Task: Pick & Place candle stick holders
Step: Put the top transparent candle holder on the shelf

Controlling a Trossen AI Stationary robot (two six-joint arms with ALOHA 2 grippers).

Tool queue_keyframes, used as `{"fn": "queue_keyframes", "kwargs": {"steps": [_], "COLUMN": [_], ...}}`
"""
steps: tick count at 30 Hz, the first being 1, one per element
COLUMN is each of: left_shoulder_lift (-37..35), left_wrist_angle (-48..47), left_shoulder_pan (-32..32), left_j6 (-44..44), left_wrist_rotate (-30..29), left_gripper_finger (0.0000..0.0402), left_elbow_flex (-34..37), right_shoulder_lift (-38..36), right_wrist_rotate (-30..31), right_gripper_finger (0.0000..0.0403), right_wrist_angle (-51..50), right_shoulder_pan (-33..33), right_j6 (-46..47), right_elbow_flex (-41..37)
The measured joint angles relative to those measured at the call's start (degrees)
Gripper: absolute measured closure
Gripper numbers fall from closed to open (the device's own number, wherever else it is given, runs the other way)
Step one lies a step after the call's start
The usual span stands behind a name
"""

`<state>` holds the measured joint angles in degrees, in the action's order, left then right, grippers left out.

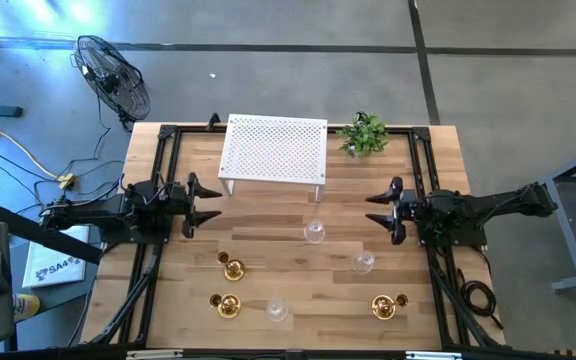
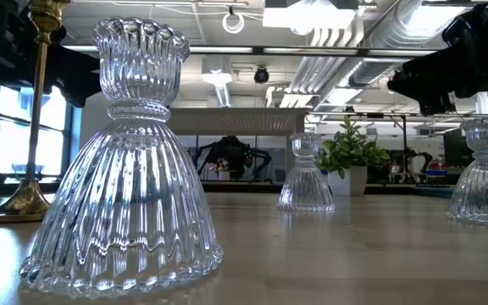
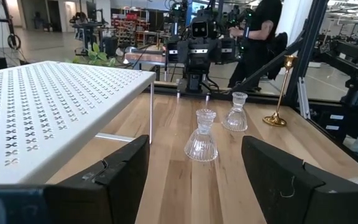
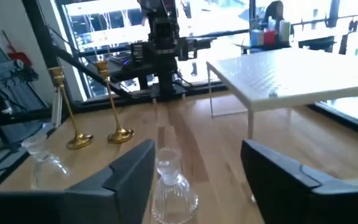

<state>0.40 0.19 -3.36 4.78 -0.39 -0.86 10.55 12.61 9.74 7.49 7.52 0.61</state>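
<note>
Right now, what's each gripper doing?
Left gripper: open, holding nothing.
Right gripper: open, holding nothing; a glass candle holder stands just ahead of it.

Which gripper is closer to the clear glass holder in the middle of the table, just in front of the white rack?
Right. The right gripper sits a short way to the side of the middle glass holder; the left gripper is farther off on its other side.

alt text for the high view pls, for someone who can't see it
Overhead view of a wooden table with both dark arms waiting at its sides, left tool and right tool open and empty. Between and below them stand three clear glass candle stick holders and three brass candle stick holders. A white perforated shelf and a small green plant sit at the far edge.
</note>
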Motion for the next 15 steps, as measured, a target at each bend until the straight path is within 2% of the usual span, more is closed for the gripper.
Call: {"fn": "queue_keyframes", "kwargs": {"steps": [6, 11, 15], "left_shoulder_lift": [0.0, 0.0, 0.0], "left_wrist_angle": [0.1, 0.1, 0.2], "left_shoulder_pan": [0.0, 0.0, 0.0], "left_j6": [0.0, 0.2, 1.9], "left_wrist_rotate": [-0.2, -0.6, -0.6], "left_gripper_finger": [0.0151, 0.0151, 0.0151], "left_elbow_flex": [0.0, 0.0, 0.0], "right_shoulder_lift": [0.1, 2.7, 7.3], "right_wrist_rotate": [-6.0, -7.4, -5.9], "right_gripper_finger": [0.0115, 0.0110, 0.0109], "right_wrist_angle": [4.8, 4.6, 3.4], "right_shoulder_pan": [0.0, 0.0, 0.0], "right_j6": [-2.6, -9.8, -12.7], "right_elbow_flex": [1.0, 4.3, 9.5]}}
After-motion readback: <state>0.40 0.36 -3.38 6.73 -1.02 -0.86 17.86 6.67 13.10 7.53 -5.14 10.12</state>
